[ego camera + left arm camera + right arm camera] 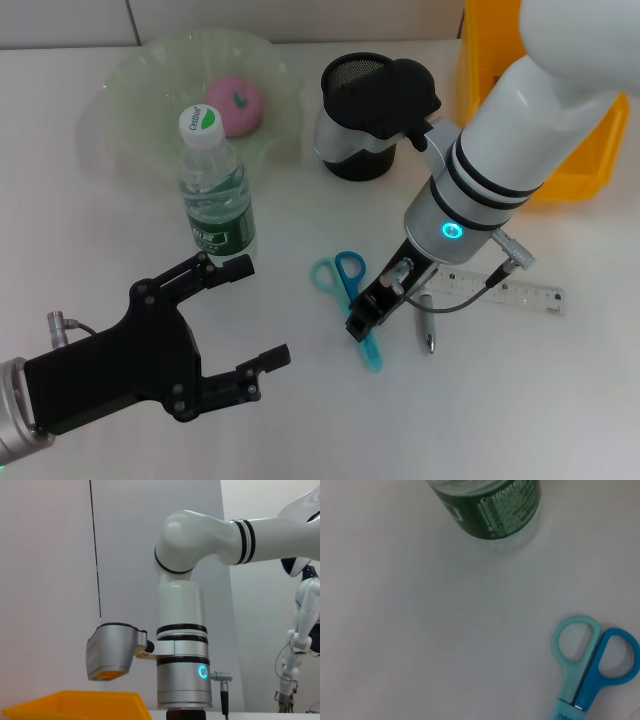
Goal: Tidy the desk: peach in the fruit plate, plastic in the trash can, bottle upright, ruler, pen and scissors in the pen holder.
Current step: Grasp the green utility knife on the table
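A pink peach [238,105] lies in the green fruit plate [140,100] at the back left. In front of the plate the bottle [215,190] stands upright; its base also shows in the right wrist view [490,510]. The scissors [345,285] with teal and blue handles [590,665] lie flat mid-table. My right gripper [365,322] is down at their blade end. Right of them lie the pen [426,325] and the clear ruler [505,290]. The black mesh pen holder [355,115] stands at the back. My left gripper [250,315] hovers open near the front left, holding nothing. Plastic is in view.
A yellow bin [590,150] stands at the back right, behind my right arm, and its rim shows in the left wrist view [75,705]. The right arm's cable hangs over the ruler.
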